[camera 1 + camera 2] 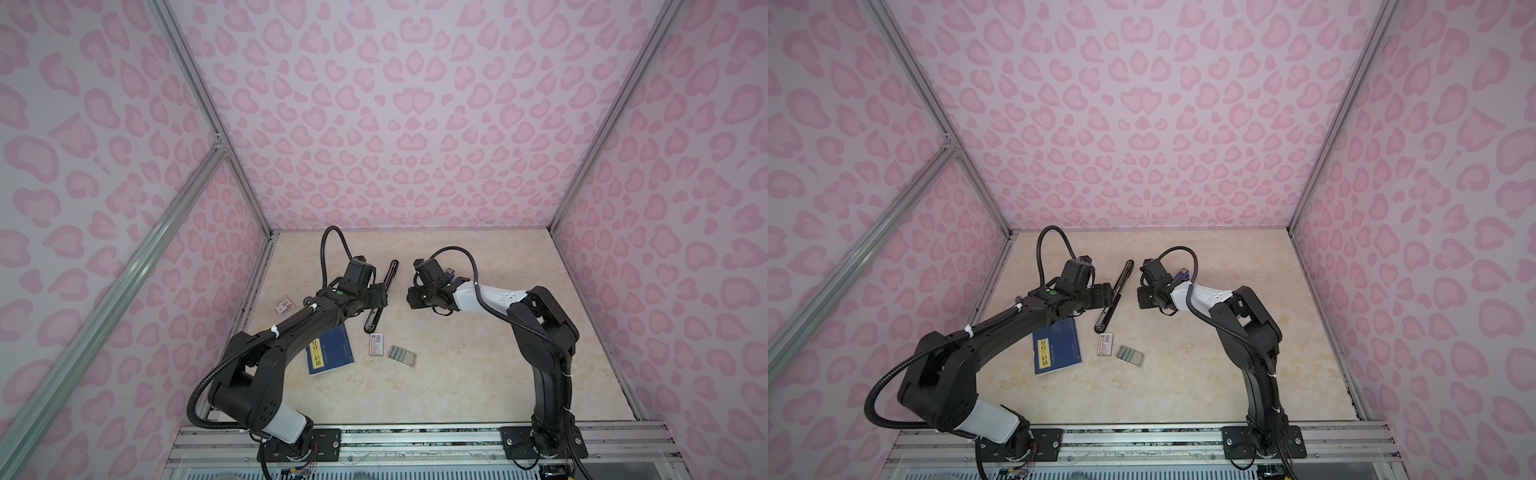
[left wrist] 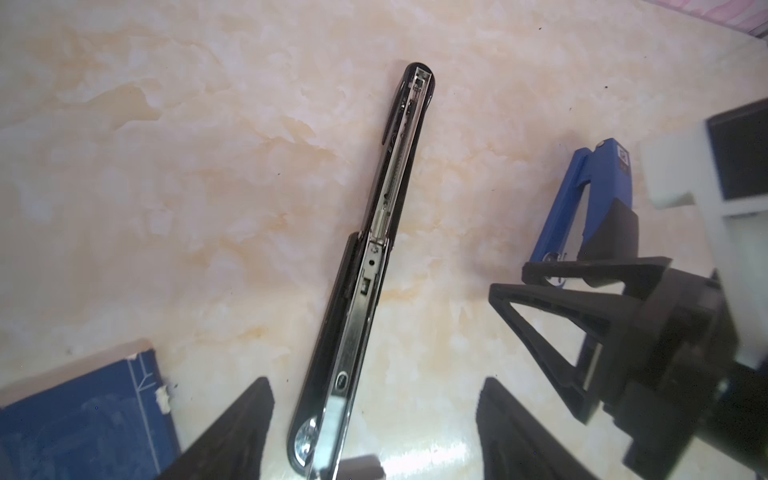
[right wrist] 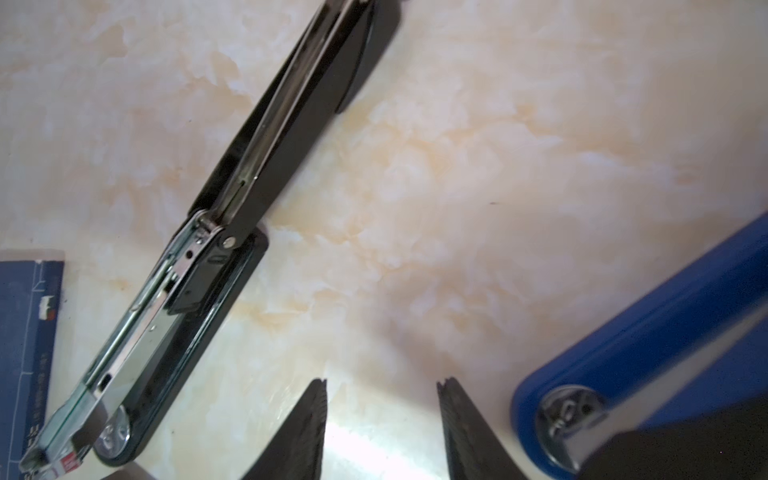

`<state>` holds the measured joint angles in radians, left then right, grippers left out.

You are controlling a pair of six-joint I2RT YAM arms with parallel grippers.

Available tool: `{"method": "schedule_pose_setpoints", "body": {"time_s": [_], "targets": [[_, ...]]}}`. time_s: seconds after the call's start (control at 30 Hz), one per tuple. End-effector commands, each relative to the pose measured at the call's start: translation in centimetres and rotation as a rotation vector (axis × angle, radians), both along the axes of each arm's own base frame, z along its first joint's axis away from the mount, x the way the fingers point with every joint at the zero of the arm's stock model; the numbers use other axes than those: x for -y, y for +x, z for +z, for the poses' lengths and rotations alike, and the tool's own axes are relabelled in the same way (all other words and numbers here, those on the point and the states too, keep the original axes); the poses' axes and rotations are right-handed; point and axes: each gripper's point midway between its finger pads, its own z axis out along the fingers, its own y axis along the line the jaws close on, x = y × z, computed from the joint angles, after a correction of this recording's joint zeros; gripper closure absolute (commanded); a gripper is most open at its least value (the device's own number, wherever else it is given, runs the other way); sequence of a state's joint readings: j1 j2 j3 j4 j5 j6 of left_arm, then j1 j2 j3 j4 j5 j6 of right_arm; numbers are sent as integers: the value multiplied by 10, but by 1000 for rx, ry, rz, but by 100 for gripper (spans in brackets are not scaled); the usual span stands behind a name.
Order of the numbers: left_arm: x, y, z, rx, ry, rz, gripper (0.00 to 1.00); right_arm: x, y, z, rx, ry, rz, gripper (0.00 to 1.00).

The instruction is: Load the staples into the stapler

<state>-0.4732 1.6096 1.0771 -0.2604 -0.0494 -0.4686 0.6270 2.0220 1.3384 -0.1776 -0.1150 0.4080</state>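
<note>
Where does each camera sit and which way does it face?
Top views: above the robot's base, looking down and forward; both arms, staples show.
Left wrist: on left arm, over the opened black stapler; left gripper, jaws open.
Right wrist: on right arm, facing the table; right gripper, jaws open.
Shared: wrist views both show black stapler, blue stapler.

Beige marbled table (image 1: 457,374), opened black stapler (image 1: 392,272), blue stapler (image 2: 590,195), blue book (image 1: 332,351), barcoded box (image 1: 377,344), staples (image 1: 401,355)

Robot lab booth: aluminium-profile frame (image 1: 199,89), pink-print wall panels (image 1: 395,104) (three sides), left arm (image 1: 266,345), right arm (image 1: 544,332) bolted to front rail (image 1: 415,440).
</note>
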Motion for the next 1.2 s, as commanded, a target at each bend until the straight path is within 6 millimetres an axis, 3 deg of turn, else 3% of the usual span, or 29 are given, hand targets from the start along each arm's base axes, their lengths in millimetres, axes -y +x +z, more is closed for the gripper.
{"method": "schedule_pose_setpoints", "body": {"time_s": [0.0, 0.3, 0.5, 0.67, 0.87, 1.17], "targets": [[8, 26, -3, 29, 43, -23, 20, 10, 6, -7, 8, -13, -44, 53], [32, 104, -40, 2, 131, -60, 19, 27, 7, -4, 8, -25, -86, 53], [45, 130, -64, -52, 118, -115, 21, 35, 4, 2, 17, -29, -92, 53], [74, 127, -68, -90, 22, -237, 30, 40, 0, 4, 22, -18, -107, 53], [88, 110, -76, -131, -2, -302, 37, 43, -3, -5, 3, -8, -121, 53], [114, 73, -75, -142, 6, -401, 46, 74, 3, -22, -37, -37, -246, 53]]}}
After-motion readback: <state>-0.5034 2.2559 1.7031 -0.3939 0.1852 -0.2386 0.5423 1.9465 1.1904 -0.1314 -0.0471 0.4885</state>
